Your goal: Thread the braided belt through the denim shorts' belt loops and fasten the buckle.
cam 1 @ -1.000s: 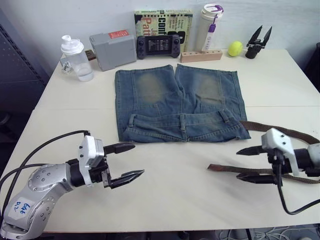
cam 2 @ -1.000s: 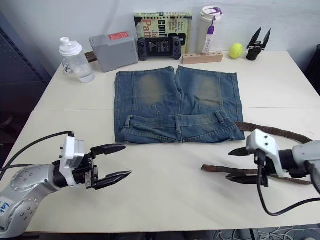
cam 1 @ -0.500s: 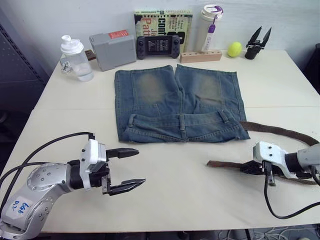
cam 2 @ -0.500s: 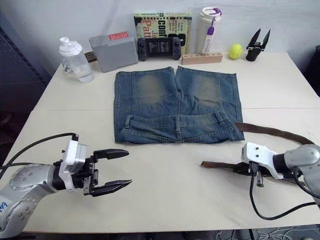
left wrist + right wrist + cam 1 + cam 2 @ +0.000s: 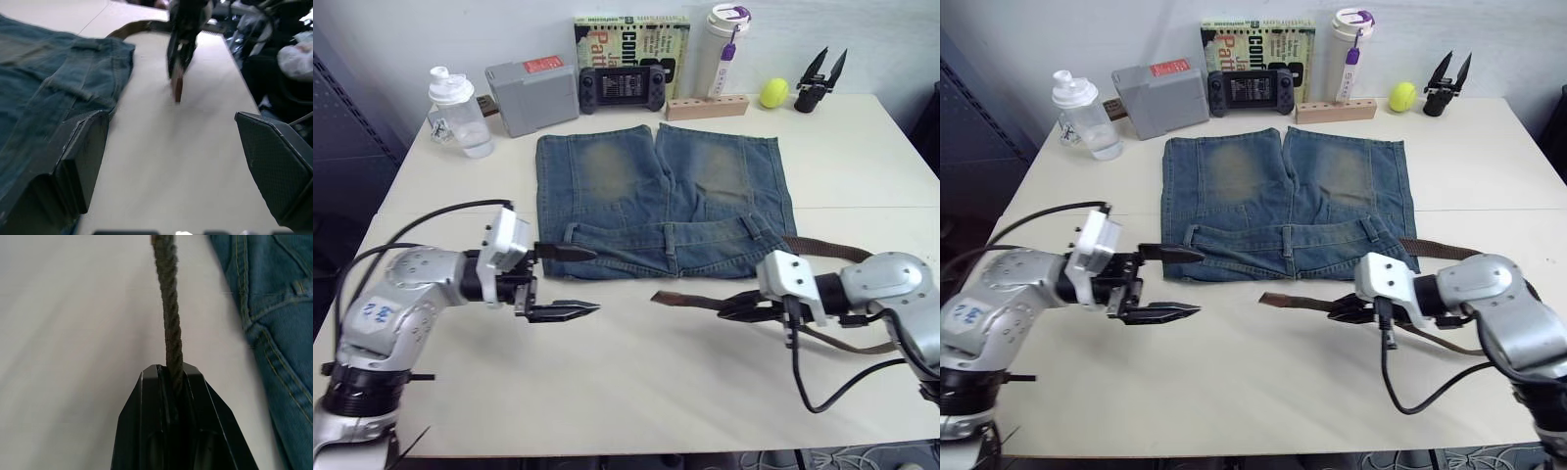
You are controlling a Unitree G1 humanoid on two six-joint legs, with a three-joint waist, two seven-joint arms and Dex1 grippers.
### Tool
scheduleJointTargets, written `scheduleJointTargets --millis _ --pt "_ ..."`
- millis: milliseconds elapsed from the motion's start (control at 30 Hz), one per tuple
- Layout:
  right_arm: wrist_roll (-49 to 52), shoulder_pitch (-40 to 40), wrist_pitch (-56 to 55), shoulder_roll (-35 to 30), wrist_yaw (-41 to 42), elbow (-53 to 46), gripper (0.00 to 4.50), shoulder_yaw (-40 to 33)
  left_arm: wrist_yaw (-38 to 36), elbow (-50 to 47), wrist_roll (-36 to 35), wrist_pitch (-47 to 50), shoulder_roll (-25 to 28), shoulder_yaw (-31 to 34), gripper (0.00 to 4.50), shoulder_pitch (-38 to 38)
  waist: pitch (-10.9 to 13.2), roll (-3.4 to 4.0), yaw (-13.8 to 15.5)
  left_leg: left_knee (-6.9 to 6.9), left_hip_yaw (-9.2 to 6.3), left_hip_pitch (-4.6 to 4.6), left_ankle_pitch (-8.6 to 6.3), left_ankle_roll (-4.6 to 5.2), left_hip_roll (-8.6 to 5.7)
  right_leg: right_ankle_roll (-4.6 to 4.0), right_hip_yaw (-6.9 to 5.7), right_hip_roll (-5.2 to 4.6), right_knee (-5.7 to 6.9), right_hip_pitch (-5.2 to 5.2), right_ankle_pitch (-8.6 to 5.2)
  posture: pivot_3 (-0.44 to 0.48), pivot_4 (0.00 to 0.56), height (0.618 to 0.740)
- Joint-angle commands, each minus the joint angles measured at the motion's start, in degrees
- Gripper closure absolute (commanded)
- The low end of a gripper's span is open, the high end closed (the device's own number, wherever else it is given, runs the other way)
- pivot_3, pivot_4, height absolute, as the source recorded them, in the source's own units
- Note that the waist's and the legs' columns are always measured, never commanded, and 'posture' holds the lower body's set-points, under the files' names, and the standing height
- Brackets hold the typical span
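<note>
Belt (image 5: 690,300), dark-brown braided strap, pinched in right gripper (image 5: 732,308) beside shorts (image 5: 661,201).

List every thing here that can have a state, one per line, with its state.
left gripper: open, holding nothing, beside the waistband.
right gripper: shut on the braided belt.
braided belt: unthreaded, free end held off the table.
denim shorts: flat on the table, loops unthreaded.
shaker bottle: upright, lid closed.
tumbler: upright, lidded.

Bright, even overhead light, soft shadows on the table (image 5: 636,392); both wrist views blurred.
</note>
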Motion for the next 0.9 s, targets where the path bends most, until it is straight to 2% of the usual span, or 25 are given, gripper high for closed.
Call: scheduleJointTargets --millis 33,167,333,433,533,700,900 --pt "-0.08 -2.25 1.31 0.75 -0.77 -4.02 4.42 1.1 -0.81 0.53 0.6 -0.29 -2.4 -2.76 0.0 -1.49 0.01 -0.02 0.02 0.0 0.09 -0.01 0.0 0.0 0.0 0.0 -0.01 0.0 0.0 0.0 0.0 0.0 0.15 0.722" --pt "0.31 -3.58 3.25 1.78 -1.61 -6.09 4.42 2.08 -1.41 1.14 -0.07 1.01 -4.5 -4.04 0.0 -2.9 0.02 -0.04 -0.02 0.07 0.15 0.01 0.01 -0.01 0.06 0.0 0.01 0.04 0.07 -0.01 0.0 0.0 0.15 0.722" --pt "1.04 -4.09 4.4 2.14 -1.8 -7.1 4.42 2.16 -2.57 3.24 2.98 -0.25 -5.01 -6.16 0.0 -3.75 0.02 -0.04 0.0 0.1 0.17 0.03 0.01 -0.01 0.04 0.0 0.04 0.03 0.08 -0.01 0.0 0.0 0.15 0.722" --pt "1.43 -3.64 4.91 2.04 -2.0 -8.05 4.5 1.85 -2.37 3.9 4.36 -0.98 -5.93 -6.92 0.77 -4.04 0.03 -0.04 -0.03 0.1 0.18 0.02 0.01 -0.01 0.05 0.0 0.04 0.04 0.09 -0.01 0.0 0.0 0.15 0.722" --pt "1.71 -3.37 5.23 2.01 -2.29 -8.56 4.5 1.65 -2.65 4.39 5.44 -1.24 -6.46 -7.64 2.03 -4.28 0.03 -0.05 0.02 0.11 0.18 0.03 0.01 -0.01 0.04 0.0 0.04 0.04 0.1 -0.01 0.0 0.0 0.15 0.722" --pt "2.73 -3.12 5.63 2.21 -2.87 -9.31 4.5 1.34 -1.97 5.47 6.62 -1.49 -8.33 -8.26 4.47 -4.82 0.03 -0.05 -0.01 0.11 0.18 0.03 0.01 -0.01 0.04 0.0 0.04 0.04 0.09 -0.01 0.0 0.0 0.15 0.722" --pt "3.48 -3.79 6.38 2.64 -3.31 -9.06 4.5 1.1 -2.1 7.26 8.29 -2.27 -9.14 -8.38 4.47 -5.69 0.03 -0.06 0.01 0.11 0.18 0.03 0.01 -0.01 0.04 0.0 0.04 0.03 0.1 -0.01 0.0 0.0 0.15 0.722"
